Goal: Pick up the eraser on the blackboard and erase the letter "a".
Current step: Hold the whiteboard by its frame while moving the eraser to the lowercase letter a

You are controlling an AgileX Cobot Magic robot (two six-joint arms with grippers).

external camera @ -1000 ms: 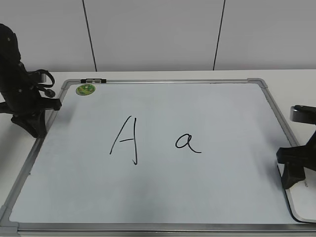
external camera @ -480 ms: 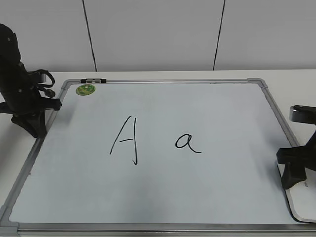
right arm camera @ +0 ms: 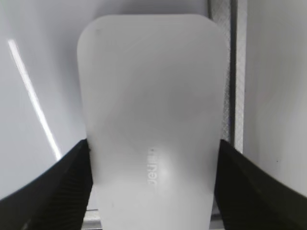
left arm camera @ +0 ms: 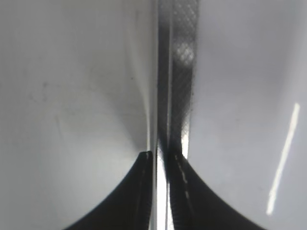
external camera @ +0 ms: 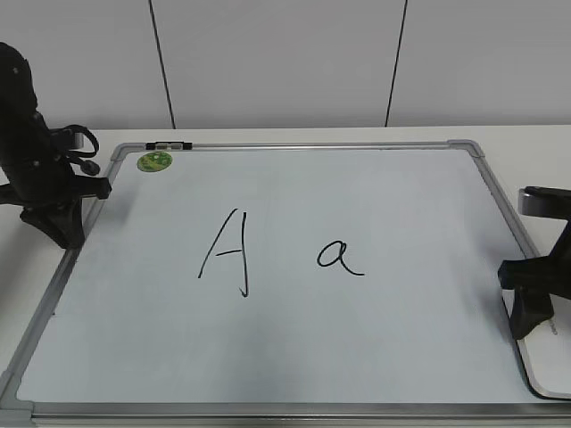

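Note:
The blackboard is a white board in a silver-grey frame that lies flat on the table. The letter "a" is written in black right of its middle. The eraser is a white rounded block that lies at the board's right edge. In the right wrist view the eraser fills the space between my right gripper's jaws, which press on both of its long sides. That gripper stands over the eraser. My left gripper is closed on the board's left frame.
A capital "A" stands left of the "a". A green round sticker and a small black clip sit at the board's far left corner. The board's right frame runs beside the eraser. A white wall is behind the table.
My right gripper has risen slightly. The left arm and the letters have not moved.

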